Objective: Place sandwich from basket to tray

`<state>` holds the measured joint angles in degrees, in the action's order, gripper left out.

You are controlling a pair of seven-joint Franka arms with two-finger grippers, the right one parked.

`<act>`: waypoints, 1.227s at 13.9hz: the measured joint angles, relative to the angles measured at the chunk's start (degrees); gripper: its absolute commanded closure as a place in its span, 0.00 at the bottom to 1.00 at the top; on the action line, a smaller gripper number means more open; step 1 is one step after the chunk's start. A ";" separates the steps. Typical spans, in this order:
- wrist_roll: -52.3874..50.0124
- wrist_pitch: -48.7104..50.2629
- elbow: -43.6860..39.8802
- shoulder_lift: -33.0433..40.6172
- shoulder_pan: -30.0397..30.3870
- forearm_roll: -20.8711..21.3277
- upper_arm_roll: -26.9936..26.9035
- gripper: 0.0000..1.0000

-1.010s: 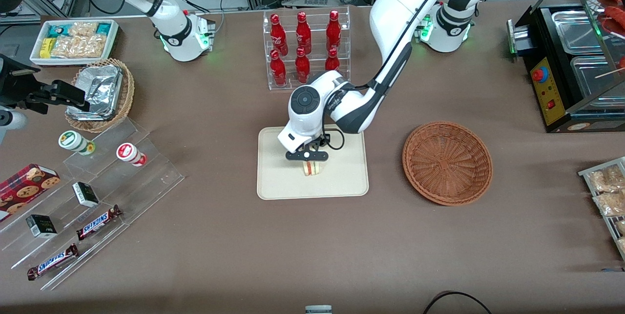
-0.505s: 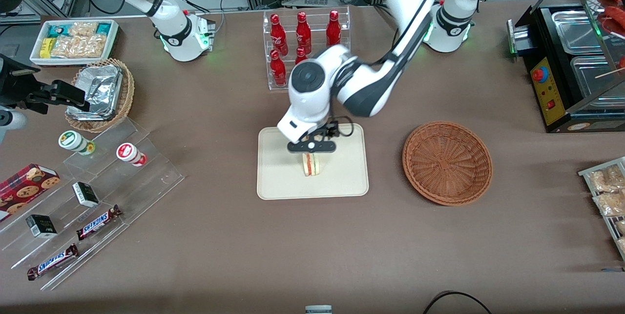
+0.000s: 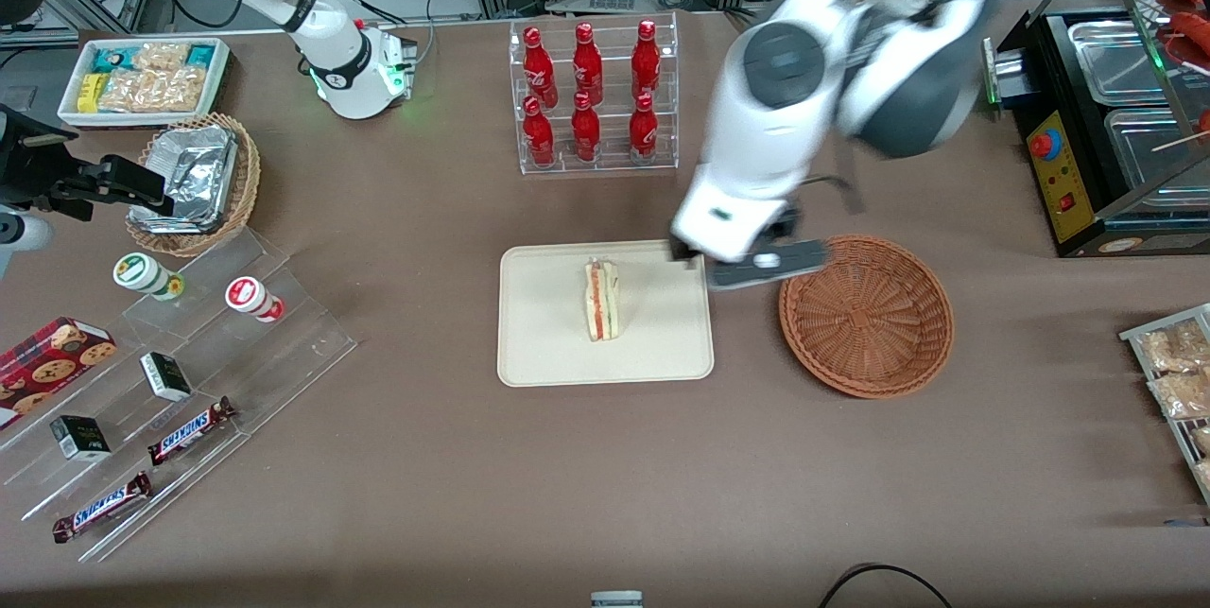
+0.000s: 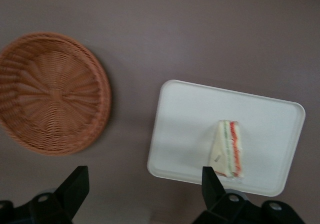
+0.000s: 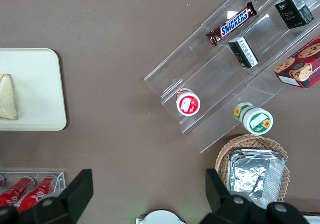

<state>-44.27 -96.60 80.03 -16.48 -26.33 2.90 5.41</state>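
Now the sandwich (image 3: 602, 299) lies on the tray (image 3: 539, 343), let go, and the gripper (image 3: 766, 266) hangs high with fingers spread wide and empty, between tray and basket (image 3: 866, 315). Placing looks done; by my reckoning only retreat to rest remains.

One sandwich (image 3: 602, 299), one tray (image 3: 539, 343) and two baskets (image 3: 866, 315) are counted. One gripper (image 3: 768, 266) is raised between tray and basket. Six bottles (image 3: 586, 94) are racked, two Snickers bars (image 3: 192, 429) and two cups (image 3: 147, 274) shelved; perhaps two dark boxes (image 3: 166, 376) are seen.
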 measured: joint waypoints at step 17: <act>43.97 9.41 9.70 17.16 21.96 -0.24 -6.59 0.01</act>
<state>-0.30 -87.18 89.74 0.68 -4.37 2.66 -1.17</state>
